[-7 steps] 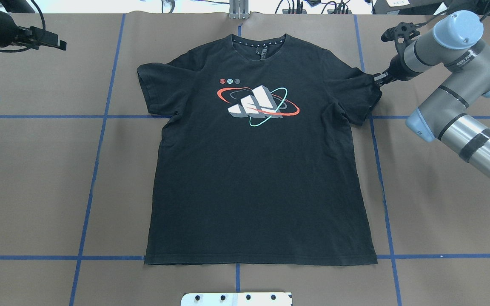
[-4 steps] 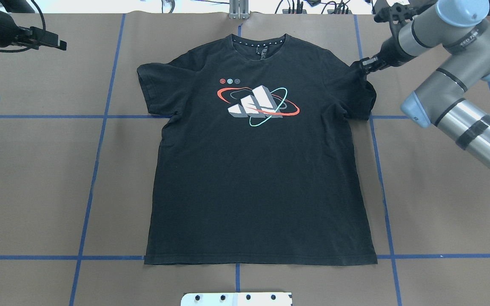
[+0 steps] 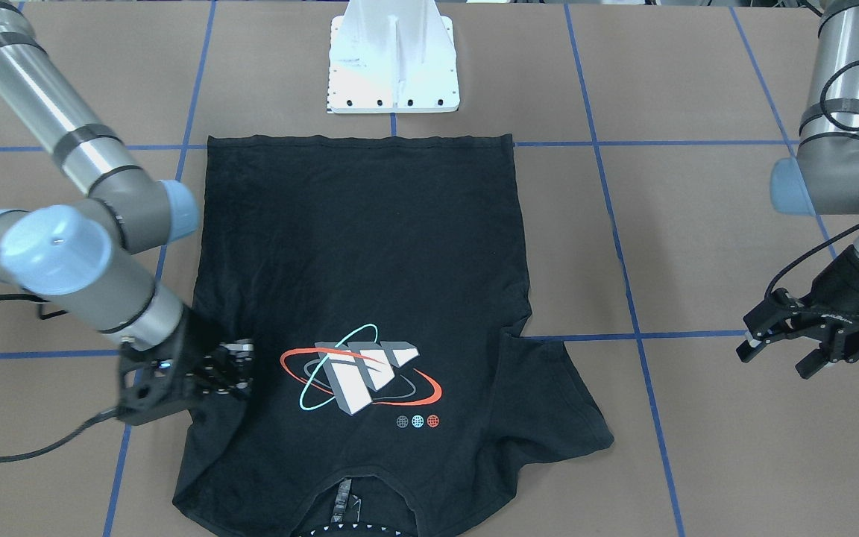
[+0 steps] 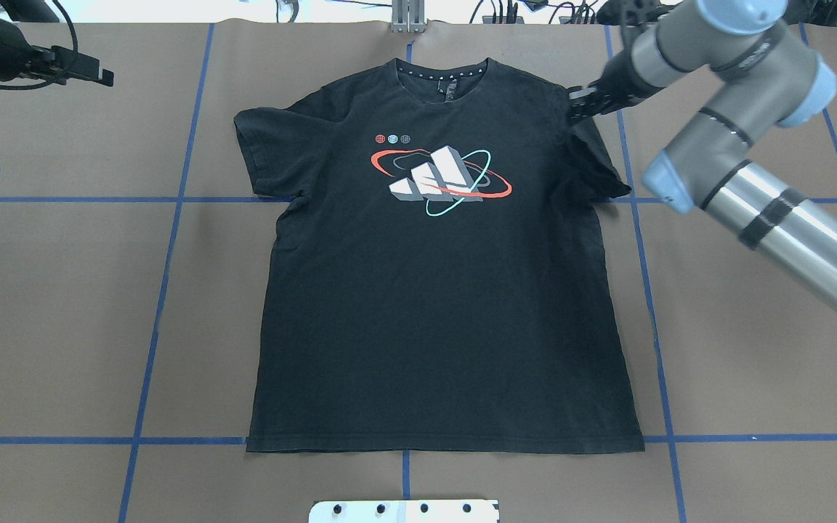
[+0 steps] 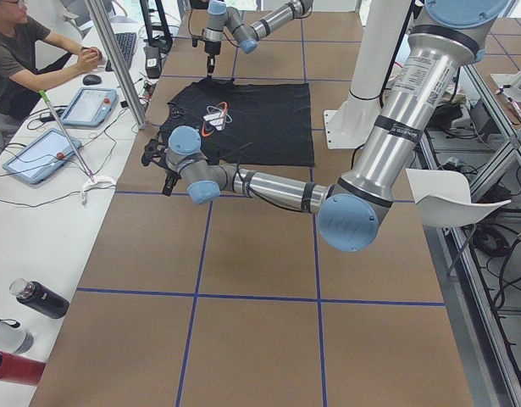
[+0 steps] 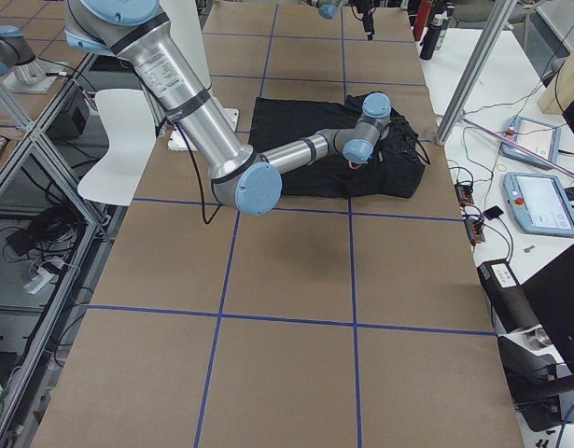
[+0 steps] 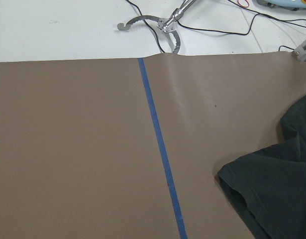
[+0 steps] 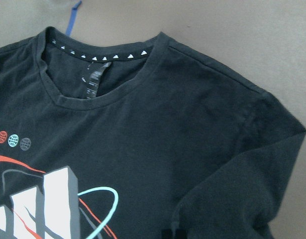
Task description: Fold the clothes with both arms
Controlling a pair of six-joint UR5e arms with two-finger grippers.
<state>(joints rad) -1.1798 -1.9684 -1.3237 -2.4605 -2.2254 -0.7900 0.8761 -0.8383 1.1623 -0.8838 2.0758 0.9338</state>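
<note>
Surface (image 4: 62,305): brown paper with a blue tape grid, fills the overhead frame. Only the side views show the room. The left-end view has a white surface (image 5: 23,246) down its left edge, with a seated person (image 5: 23,51) and tablets at upper left, bottles (image 5: 38,298) at lower left. T-shirt (image 4: 433,305): black, face up, flat at mid-frame overhead, hem toward the bottom and collar toward the top. Its view-left sleeve is spread; its view-right sleeve is creased and bunched toward the shoulder. Right arm (image 4: 774,211) enters from the right edge overhead and reaches to that shoulder. Left arm (image 3: 847,104) stands at the right edge of the front-facing view, well apart from the shirt. Pedestal base (image 3: 392,60): white, top centre in the front view, just beyond the hem; overhead shows only its edge. Right tool (image 4: 578,104): fingers together, pinched on sleeve cloth by the shoulder seam. Left tool (image 3: 772,358): fingers apart, over paper. Its wrist view shows paper, one tape line and a sleeve corner at lower right. Logo (image 4: 440,178): grey-white blocks with red and teal ovals, on the upper chest. White marks inside the collar (image 8: 100,57) are sharp only in the right wrist view.
</note>
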